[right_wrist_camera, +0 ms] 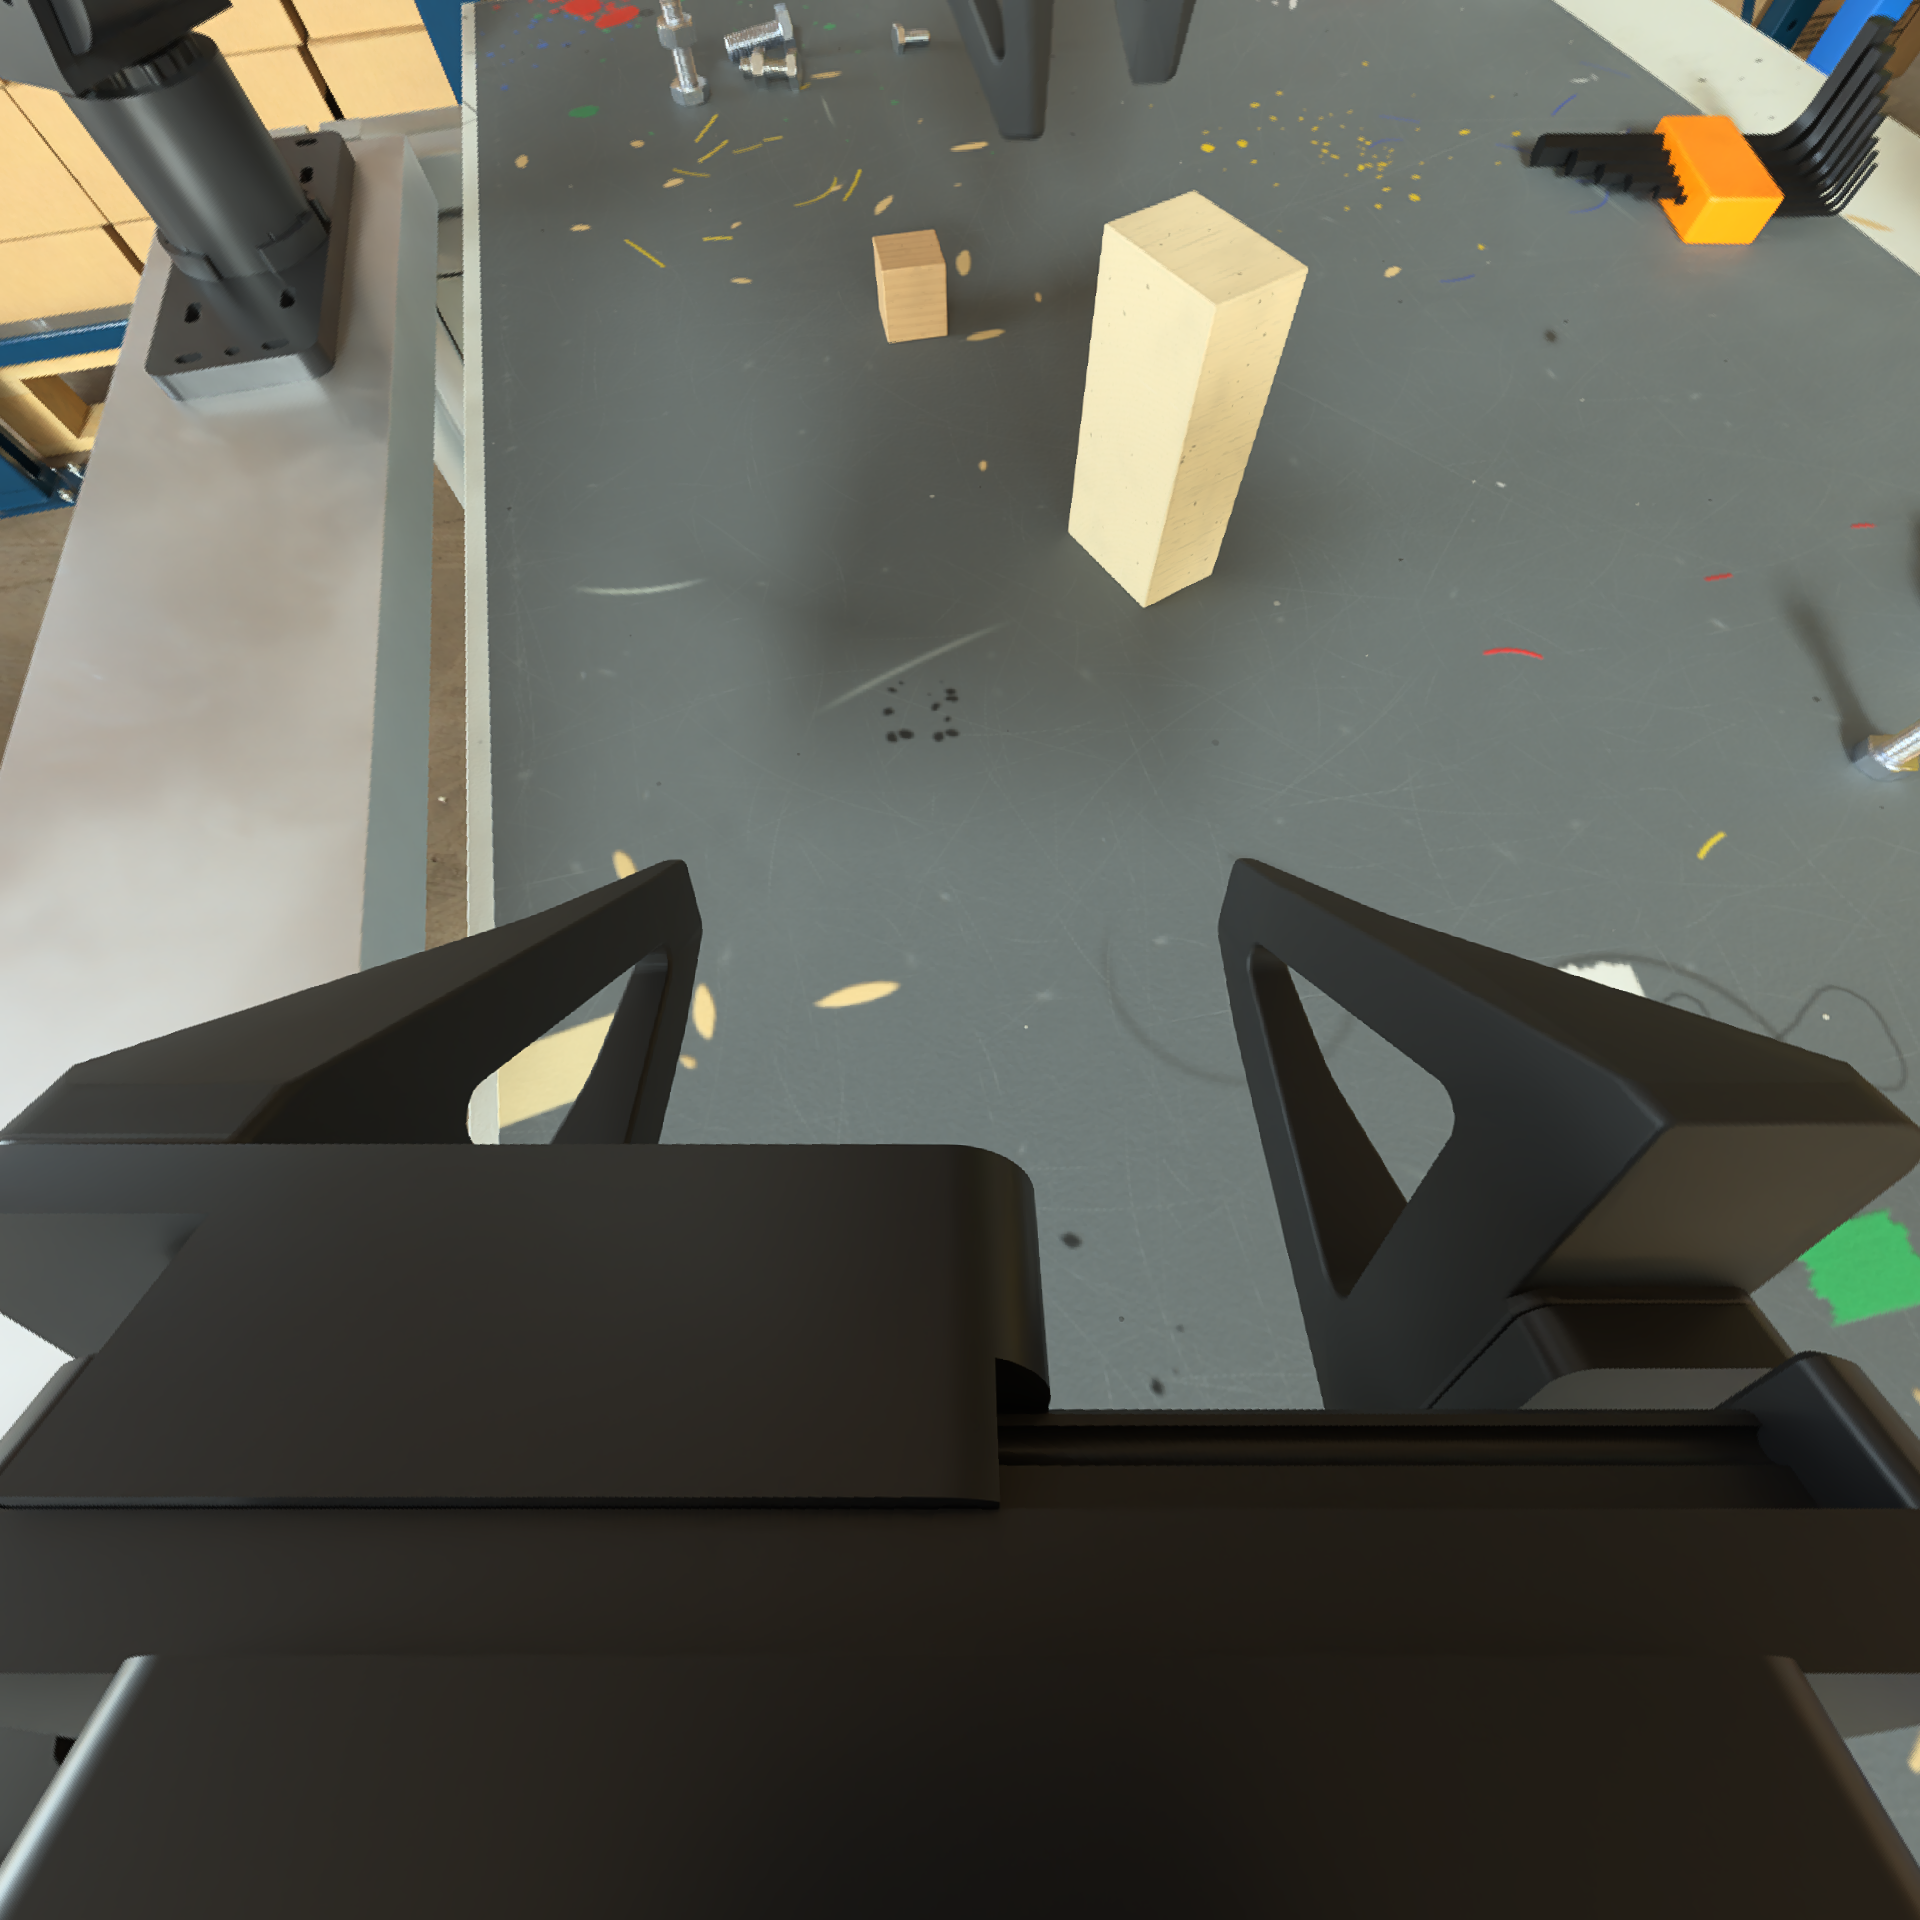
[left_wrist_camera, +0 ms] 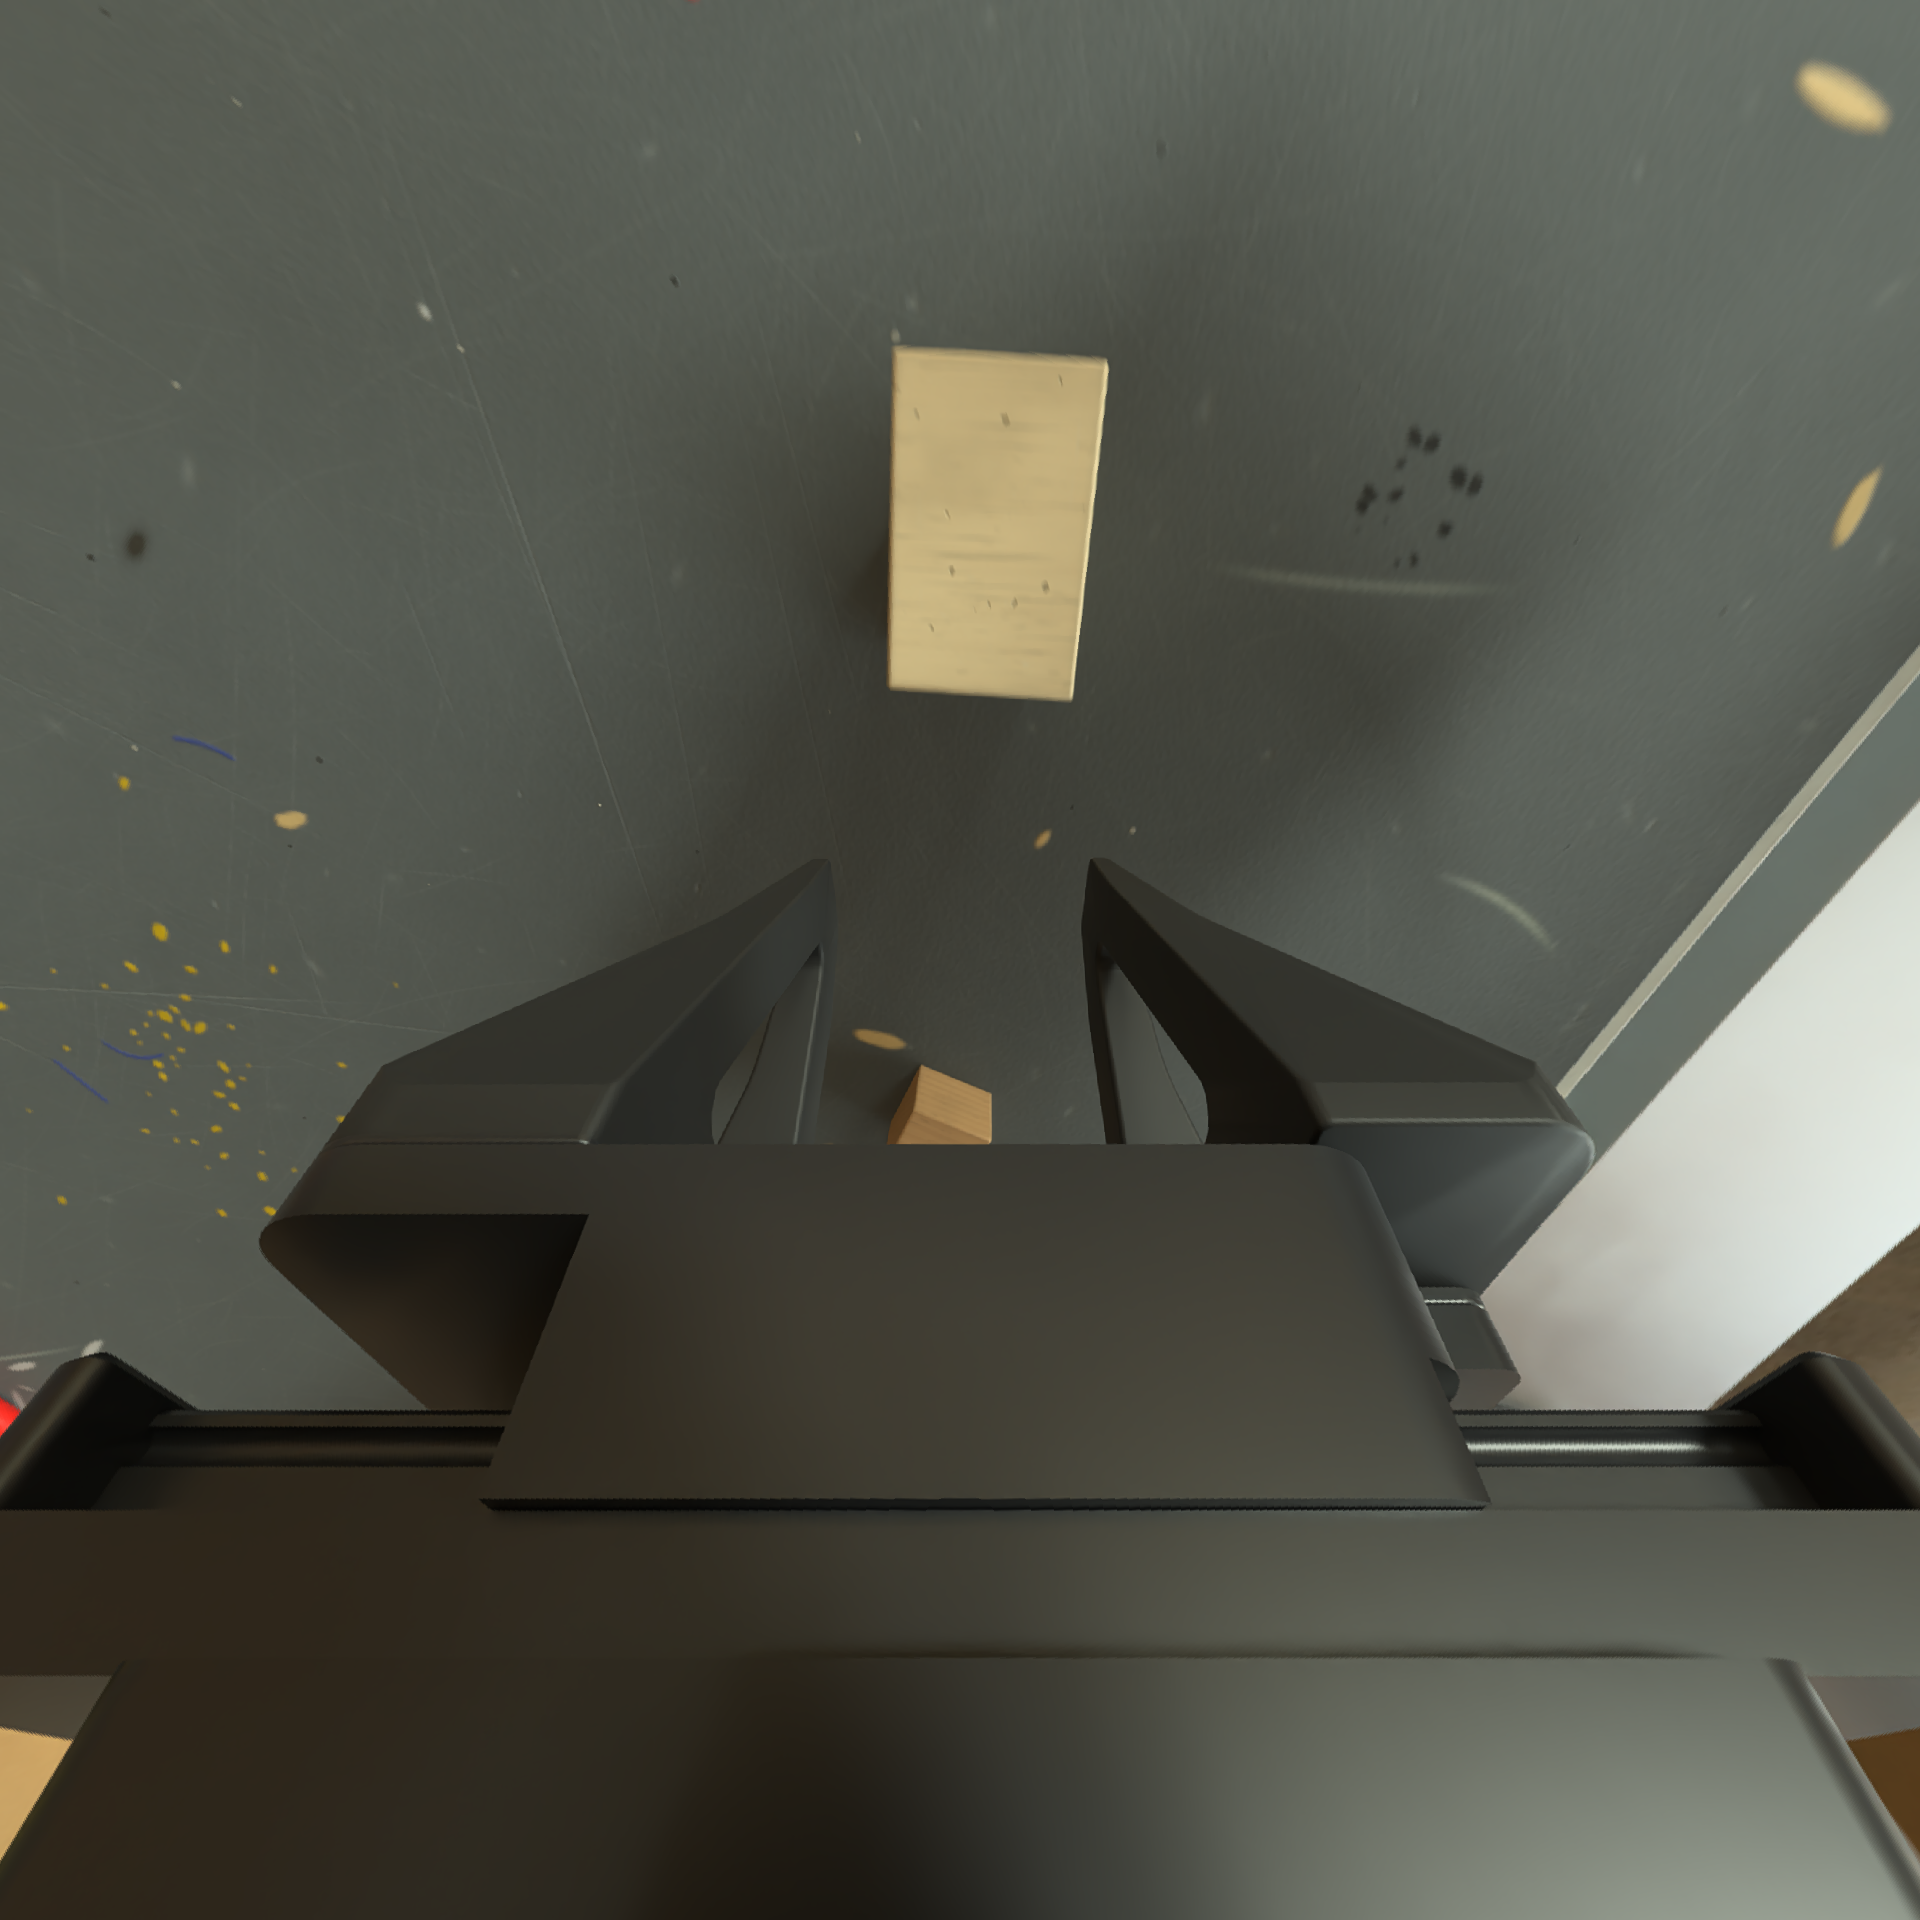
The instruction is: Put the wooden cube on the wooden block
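Observation:
A tall pale wooden block [right_wrist_camera: 1184, 395] stands upright on the grey table; the left wrist view looks down on its top [left_wrist_camera: 992, 520]. A small tan wooden cube [right_wrist_camera: 910, 285] sits on the table to its left, apart from it. In the left wrist view the cube [left_wrist_camera: 943, 1110] lies below and between my fingers, partly hidden by the gripper body. My left gripper [left_wrist_camera: 956, 883] is open and empty, high above the table. Its fingertips [right_wrist_camera: 1013, 73] show at the top of the right wrist view. My right gripper [right_wrist_camera: 956, 883] is wide open and empty, well short of both.
An orange block on a black toothed tool [right_wrist_camera: 1714, 179] lies at the far right. Several metal bolts [right_wrist_camera: 758, 52] lie at the far edge. The left arm's base [right_wrist_camera: 239, 260] stands on a white ledge at the left. The table edge [left_wrist_camera: 1745, 862] runs along the right.

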Action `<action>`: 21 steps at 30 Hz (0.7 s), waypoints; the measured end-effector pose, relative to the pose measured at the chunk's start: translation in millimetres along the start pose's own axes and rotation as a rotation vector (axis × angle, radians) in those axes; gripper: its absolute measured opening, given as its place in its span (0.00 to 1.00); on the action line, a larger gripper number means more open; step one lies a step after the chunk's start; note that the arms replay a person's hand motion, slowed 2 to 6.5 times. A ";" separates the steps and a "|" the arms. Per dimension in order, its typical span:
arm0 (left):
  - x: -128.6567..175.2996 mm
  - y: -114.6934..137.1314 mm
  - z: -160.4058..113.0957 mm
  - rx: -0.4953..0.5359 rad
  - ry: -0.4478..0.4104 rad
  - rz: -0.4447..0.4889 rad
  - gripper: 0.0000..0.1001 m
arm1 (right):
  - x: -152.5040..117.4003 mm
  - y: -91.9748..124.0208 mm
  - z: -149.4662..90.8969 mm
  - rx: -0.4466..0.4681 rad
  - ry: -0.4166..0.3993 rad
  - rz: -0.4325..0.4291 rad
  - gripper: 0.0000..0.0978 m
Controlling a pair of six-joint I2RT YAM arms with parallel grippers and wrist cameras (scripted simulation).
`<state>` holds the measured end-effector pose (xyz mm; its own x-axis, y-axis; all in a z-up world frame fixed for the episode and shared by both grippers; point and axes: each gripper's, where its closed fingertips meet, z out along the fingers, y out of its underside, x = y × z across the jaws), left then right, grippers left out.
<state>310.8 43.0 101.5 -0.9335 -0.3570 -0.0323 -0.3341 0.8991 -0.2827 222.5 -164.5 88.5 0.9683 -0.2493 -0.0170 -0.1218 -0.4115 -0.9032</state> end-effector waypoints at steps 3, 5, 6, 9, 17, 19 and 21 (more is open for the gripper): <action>-2.9 -11.0 -6.2 0.018 0.005 -0.048 0.40 | -0.6 0.8 -0.4 0.000 0.002 0.002 0.87; -4.7 -17.2 -7.7 0.024 0.007 -0.074 0.40 | -1.0 1.6 -1.0 0.000 0.004 0.006 0.87; -5.3 -20.1 -7.9 0.026 0.007 -0.085 0.40 | -1.2 2.0 -1.4 -0.001 0.005 0.007 0.87; -5.7 -27.9 -6.6 0.028 0.010 -0.109 0.40 | -1.8 3.5 -2.8 -0.003 0.007 0.011 0.87; -0.6 -42.3 5.4 0.010 0.028 -0.133 0.40 | -2.9 7.8 -7.6 -0.008 0.015 0.023 0.86; 0.8 -44.3 9.2 0.005 0.032 -0.132 0.40 | -3.3 8.5 -8.6 -0.008 0.016 0.024 0.85; 2.0 -45.8 12.7 -0.001 0.036 -0.128 0.40 | -3.5 8.9 -9.4 -0.008 0.017 0.024 0.85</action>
<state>325.9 -2.1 102.1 -0.8871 -0.4600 0.0383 -0.4513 0.8469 -0.2812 216.0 -175.6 84.5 0.9611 -0.2744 -0.0316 -0.1472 -0.4121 -0.8992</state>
